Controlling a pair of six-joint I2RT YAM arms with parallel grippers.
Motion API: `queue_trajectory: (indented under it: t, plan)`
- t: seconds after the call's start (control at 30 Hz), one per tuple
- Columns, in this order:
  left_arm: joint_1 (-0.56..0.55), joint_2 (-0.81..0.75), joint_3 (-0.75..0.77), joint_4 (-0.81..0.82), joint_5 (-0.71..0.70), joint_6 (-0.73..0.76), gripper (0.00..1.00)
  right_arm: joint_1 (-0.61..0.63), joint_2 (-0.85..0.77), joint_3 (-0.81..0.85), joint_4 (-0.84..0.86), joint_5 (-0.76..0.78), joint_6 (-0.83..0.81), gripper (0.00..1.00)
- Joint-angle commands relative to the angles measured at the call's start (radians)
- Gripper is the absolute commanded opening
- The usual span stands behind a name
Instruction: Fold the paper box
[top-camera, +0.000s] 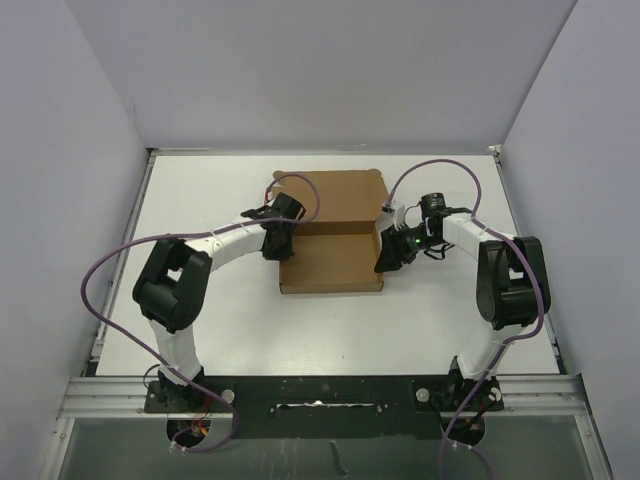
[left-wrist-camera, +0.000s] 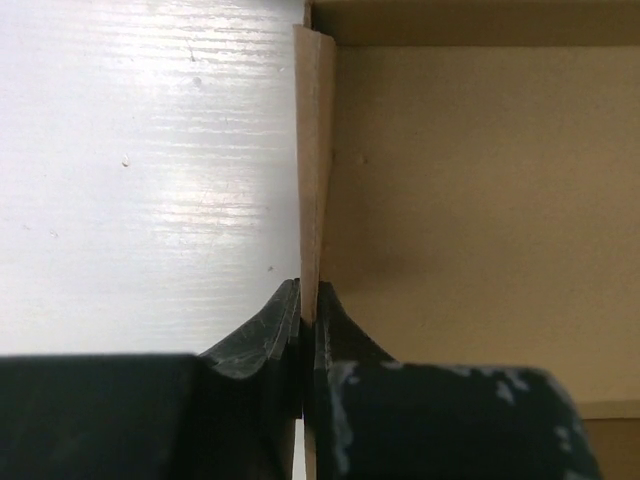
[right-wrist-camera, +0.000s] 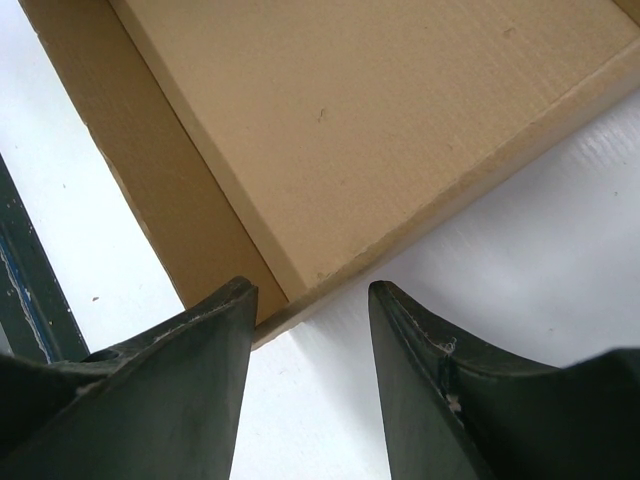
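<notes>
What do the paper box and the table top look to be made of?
The paper box: brown corrugated cardboard, matte; fine ribbing shows on its face. The table: white sheet with a soft sheen and faint parallel lines, probably fluted plastic or laminate; unclear which.

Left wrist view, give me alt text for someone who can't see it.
The left gripper is shut on a thin upright side wall of the paper box, seen edge-on. The white table lies left of the wall, and the box's brown floor lies right of it.
</notes>
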Motion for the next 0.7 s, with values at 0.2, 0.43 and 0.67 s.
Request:
queue_trajectory:
  t: [0.2,0.43,0.67]
  plan:
    - [-0.021,0.037,0.030,-0.066,-0.107,0.047,0.00,0.001,0.006,0.029,0.001,-0.021,-0.014,0.49]
    - [-0.032,0.014,0.082,-0.085,-0.094,0.046,0.16,0.001,0.007,0.027,0.001,-0.019,-0.014,0.49]
    - [-0.031,-0.024,0.108,-0.087,-0.076,0.046,0.28,-0.005,-0.006,0.029,0.002,-0.023,-0.012,0.51]
